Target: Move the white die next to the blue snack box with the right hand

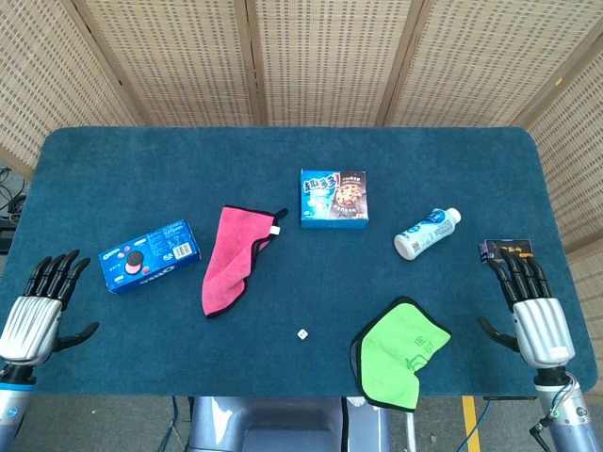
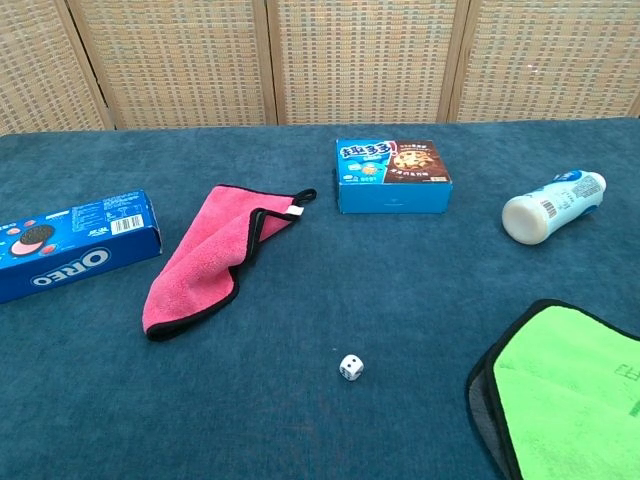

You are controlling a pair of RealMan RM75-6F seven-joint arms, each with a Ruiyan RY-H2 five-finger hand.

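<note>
The white die (image 1: 302, 333) (image 2: 350, 367) lies alone on the blue table near the front edge, a little left of centre. A blue Oreo snack box (image 1: 149, 256) (image 2: 70, 245) sits at the left. A blue-and-brown cookie box (image 1: 334, 199) (image 2: 392, 177) sits at mid-table. My right hand (image 1: 532, 301) hovers at the front right corner, fingers spread and holding nothing, far right of the die. At the front left corner my left hand (image 1: 38, 306) is likewise spread and empty. Neither hand shows in the chest view.
A pink cloth (image 1: 234, 259) (image 2: 210, 255) lies between the Oreo box and the die. A green cloth (image 1: 400, 350) (image 2: 565, 390) lies right of the die. A white bottle (image 1: 427, 233) (image 2: 553, 207) lies on its side at the right, with a small dark box (image 1: 507, 249) just beyond my right fingertips.
</note>
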